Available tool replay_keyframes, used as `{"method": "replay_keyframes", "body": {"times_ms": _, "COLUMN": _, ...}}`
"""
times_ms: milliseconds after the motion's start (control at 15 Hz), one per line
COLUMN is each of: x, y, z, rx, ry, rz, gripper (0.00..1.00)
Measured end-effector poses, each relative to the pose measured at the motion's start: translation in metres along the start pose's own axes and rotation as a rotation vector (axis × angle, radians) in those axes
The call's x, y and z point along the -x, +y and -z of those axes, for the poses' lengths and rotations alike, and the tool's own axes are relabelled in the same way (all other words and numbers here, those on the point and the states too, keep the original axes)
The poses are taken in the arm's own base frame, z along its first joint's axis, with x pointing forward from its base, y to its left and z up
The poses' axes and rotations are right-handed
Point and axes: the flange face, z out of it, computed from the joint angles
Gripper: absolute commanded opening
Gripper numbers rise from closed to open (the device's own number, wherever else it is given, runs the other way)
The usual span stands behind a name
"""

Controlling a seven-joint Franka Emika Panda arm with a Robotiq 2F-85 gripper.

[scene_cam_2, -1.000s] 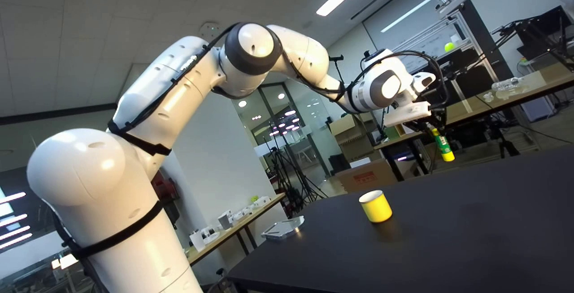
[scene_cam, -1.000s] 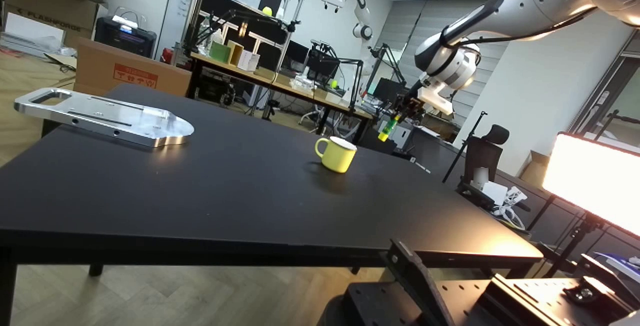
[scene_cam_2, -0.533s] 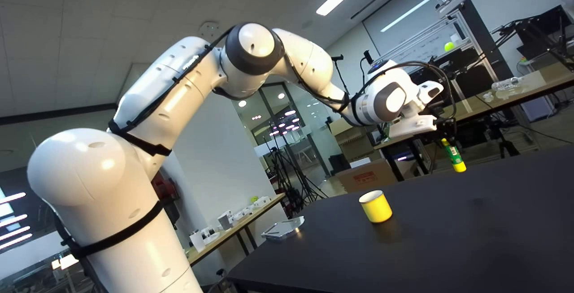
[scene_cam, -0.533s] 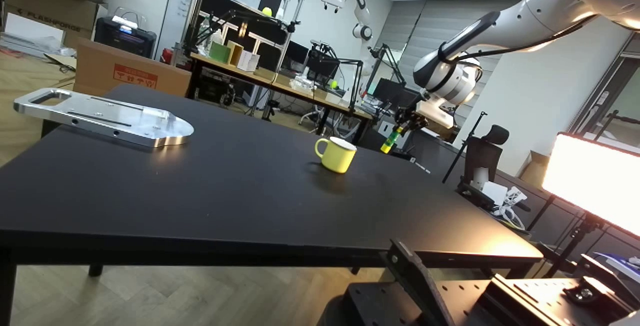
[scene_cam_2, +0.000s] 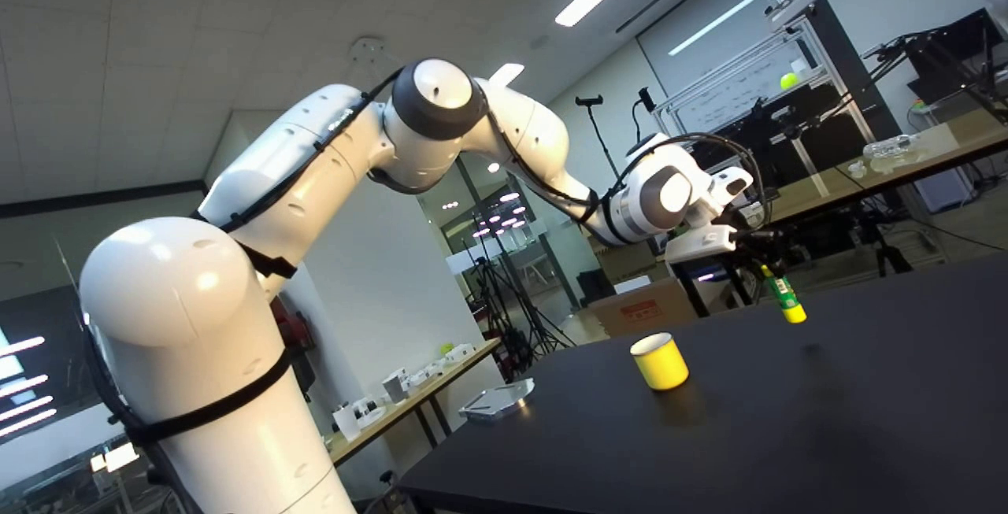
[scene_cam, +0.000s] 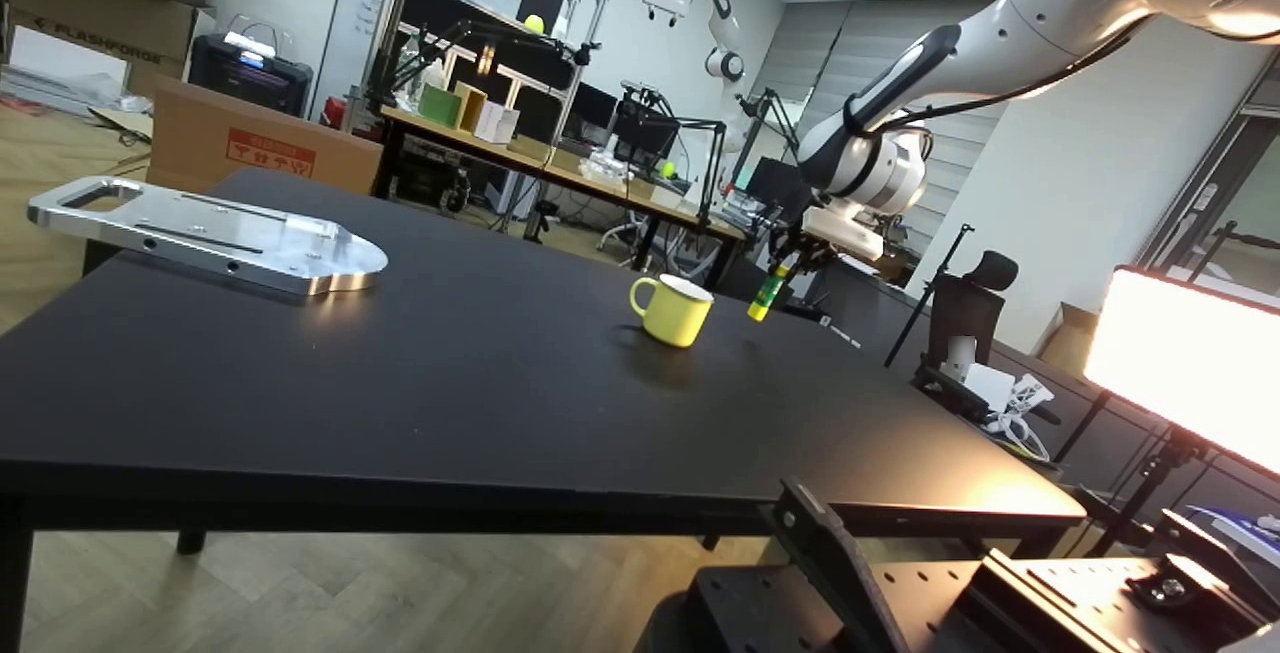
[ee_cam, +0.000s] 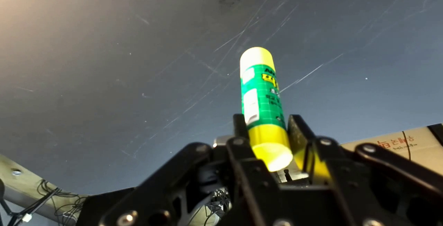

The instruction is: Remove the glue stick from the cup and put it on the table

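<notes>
The surface (scene_cam: 400,403) is a broad, matte black tabletop. Close up in the wrist view it shows pale scratches, scattered specks and a dark smudge (ee_cam: 229,0). In an exterior view a glowing panel (scene_cam: 1185,363) stands near one corner, where a warm patch of light lies on the black.

The yellow cup (scene_cam: 678,313) stands upright on the surface, its white rim and side handle showing. By an edge sits a silvery metal plate (scene_cam: 210,233) with a slot cut through one end; how it is supported I cannot tell.

The glue stick (ee_cam: 264,105), green-sleeved with yellow at both ends, is out of the cup and in the air, tilted, its lower end above the surface and apart from the cup. The hand (ee_cam: 268,122) has it by its upper end, the fingers (ee_cam: 298,129) drawn in to the stick's width on either side.

Around the surface, the room is busy: a cardboard box (scene_cam: 215,138) with a red label, a wood-topped workbench (scene_cam: 600,182), a second white arm (scene_cam: 726,30) beyond it, and a black office chair (scene_cam: 965,318). In an exterior view, black tripods (scene_cam_2: 512,301) cluster before glass, near a narrow table (scene_cam_2: 417,401) bearing small white items.
</notes>
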Motion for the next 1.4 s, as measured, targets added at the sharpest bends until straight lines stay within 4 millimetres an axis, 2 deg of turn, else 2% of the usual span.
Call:
{"method": "replay_keyframes", "body": {"times_ms": 267, "x": 0.005, "y": -0.024, "z": -0.001, "rx": 0.018, "ry": -0.005, "rz": 0.0, "gripper": 0.09}}
{"method": "replay_keyframes", "body": {"times_ms": 533, "x": 0.01, "y": -0.037, "z": -0.003, "rx": 0.038, "ry": -0.032, "rz": 0.009, "gripper": 0.09}}
{"method": "replay_keyframes", "body": {"times_ms": 1267, "x": 0.015, "y": -0.033, "z": -0.006, "rx": 0.101, "ry": -0.082, "rz": 0.005, "gripper": 0.09}}
{"method": "replay_keyframes", "body": {"times_ms": 1333, "x": 0.016, "y": -0.033, "z": -0.006, "rx": 0.105, "ry": -0.087, "rz": 0.01, "gripper": 0.34}}
{"method": "replay_keyframes", "body": {"times_ms": 1400, "x": 0.016, "y": -0.033, "z": -0.007, "rx": 0.105, "ry": -0.089, "rz": 0.013, "gripper": 0.34}}
